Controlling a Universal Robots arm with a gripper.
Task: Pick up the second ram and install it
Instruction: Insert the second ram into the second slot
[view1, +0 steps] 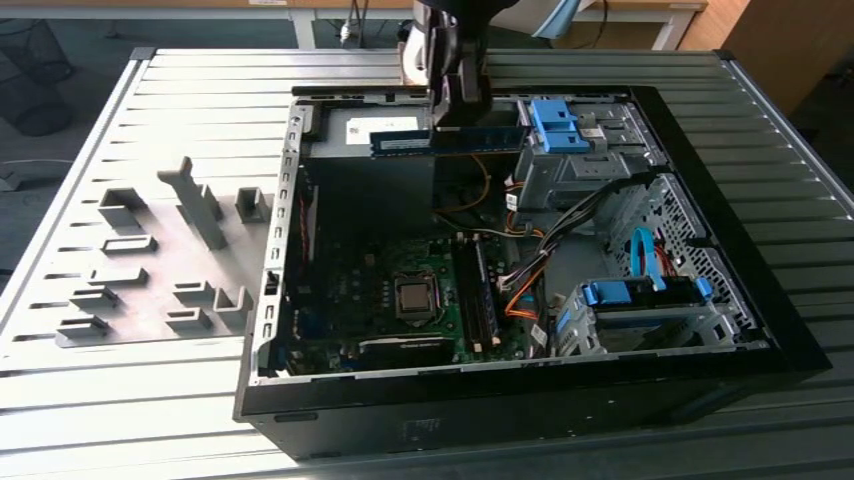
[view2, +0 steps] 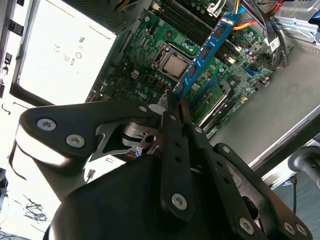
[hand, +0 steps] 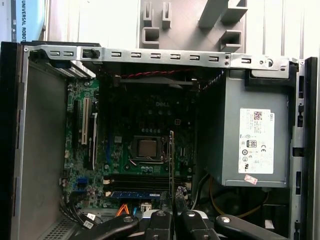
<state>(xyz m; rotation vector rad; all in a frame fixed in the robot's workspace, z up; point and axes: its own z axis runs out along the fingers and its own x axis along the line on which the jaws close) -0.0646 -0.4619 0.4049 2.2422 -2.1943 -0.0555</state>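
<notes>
Strong daylight on slatted table (view1: 200, 100); power supply (view2: 65, 55) blown out white; computer case (view1: 534, 425) interior shadowed.

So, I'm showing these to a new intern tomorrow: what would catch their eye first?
Most striking is the second ram, held level in the gripper above the open computer case in the exterior view. Below it the green motherboard lies exposed with its silver processor. Grey fixture blocks stand on the slatted table at the exterior view's left.
</notes>
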